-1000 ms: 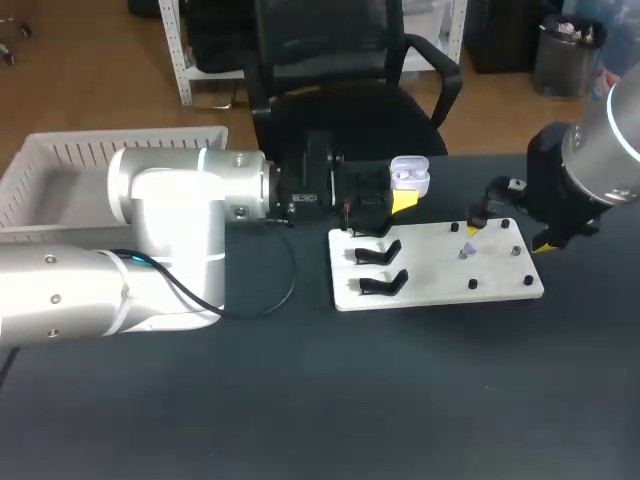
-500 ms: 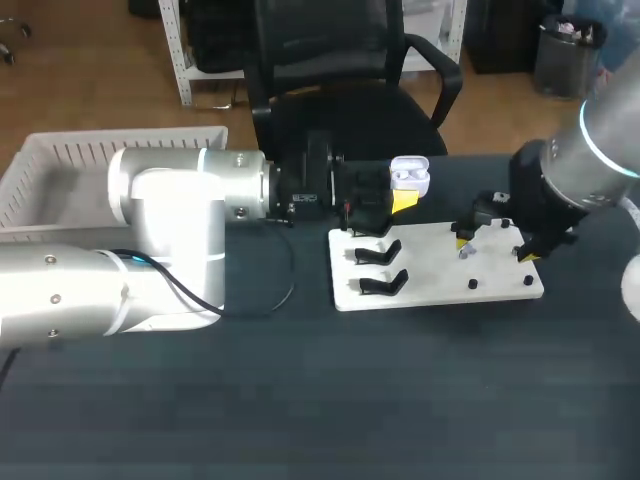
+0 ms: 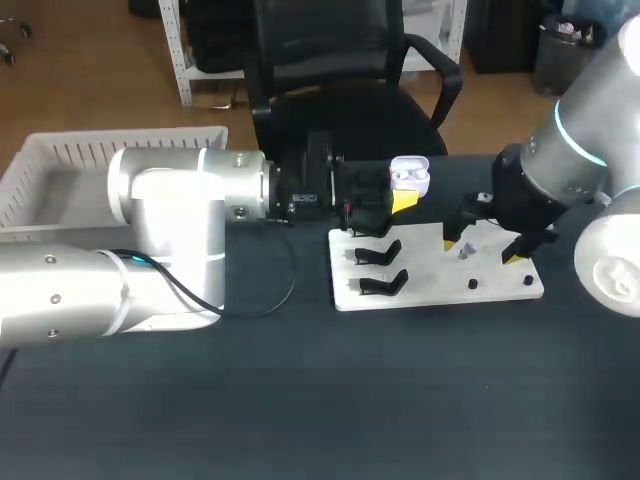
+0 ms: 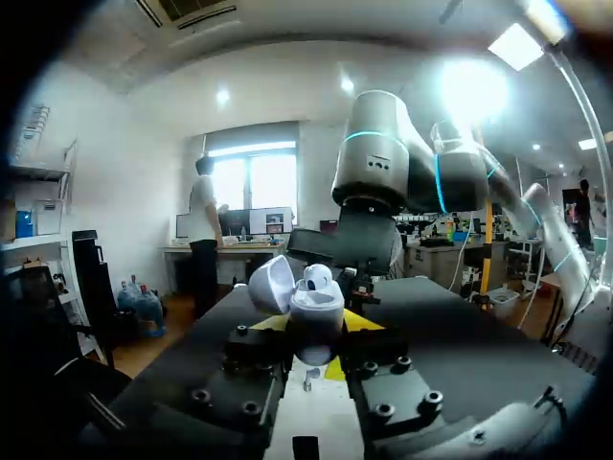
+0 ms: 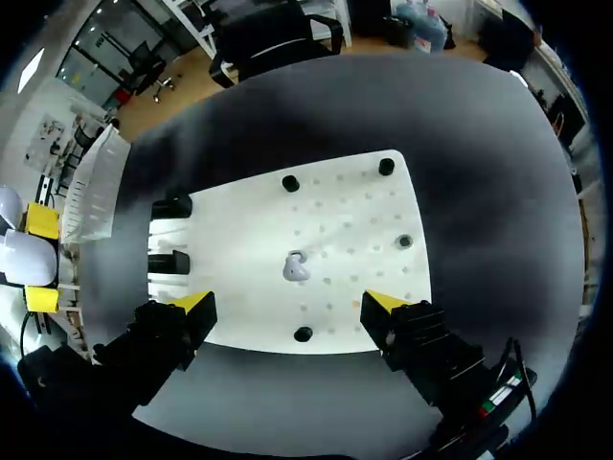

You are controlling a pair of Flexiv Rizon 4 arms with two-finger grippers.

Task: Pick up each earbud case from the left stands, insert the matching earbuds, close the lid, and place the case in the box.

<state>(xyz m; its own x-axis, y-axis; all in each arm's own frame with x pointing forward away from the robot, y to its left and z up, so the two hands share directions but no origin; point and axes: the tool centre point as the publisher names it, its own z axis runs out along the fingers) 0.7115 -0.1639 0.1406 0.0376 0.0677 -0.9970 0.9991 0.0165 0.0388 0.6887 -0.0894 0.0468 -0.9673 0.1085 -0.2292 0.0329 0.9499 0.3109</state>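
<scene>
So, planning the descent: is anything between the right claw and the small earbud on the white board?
Nothing visible: the open right claw hangs over the small pale earbud, and the round black pegs stand clear of it.
</scene>
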